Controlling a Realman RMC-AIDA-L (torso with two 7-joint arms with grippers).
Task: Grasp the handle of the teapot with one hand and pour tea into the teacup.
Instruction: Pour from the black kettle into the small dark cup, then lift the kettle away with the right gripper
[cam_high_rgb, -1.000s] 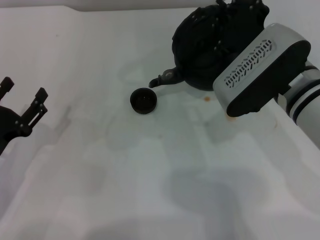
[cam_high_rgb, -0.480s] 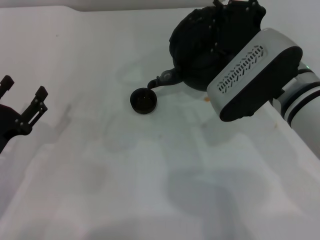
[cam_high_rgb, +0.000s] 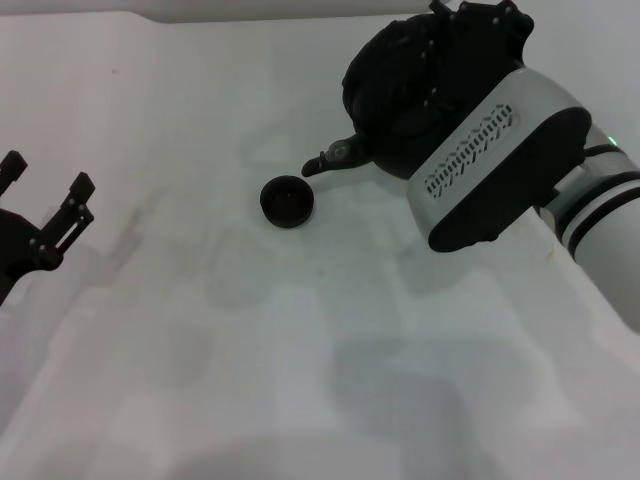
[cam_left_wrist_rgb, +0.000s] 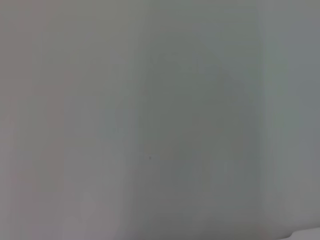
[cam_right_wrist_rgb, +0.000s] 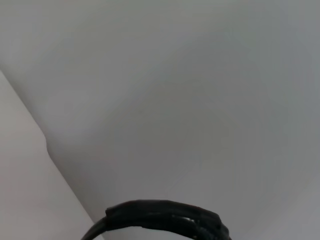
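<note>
Currently the teapot sits toward the far right of the desk, its short spout pointing at the teacup. Spout tip and cup rim are near but apart, the tip lying just beyond the cup on its far right side. No liquid is visible at the spout, and whether the pot base is on the desk or lifted cannot be told.

The handle appears in the right wrist view as a black arched band at the frame edge, consistent with the right claw being positioned over the pot top. Its fingers are hard to make out among the dark parts, but they are pinching the handle. Judged from this layout, the pot is oriented so that a forward tilt would direct flow into the cup.

The left claw is parked at the desk's left edge, fingers spread, holding nothing, well apart from both items.
</note>
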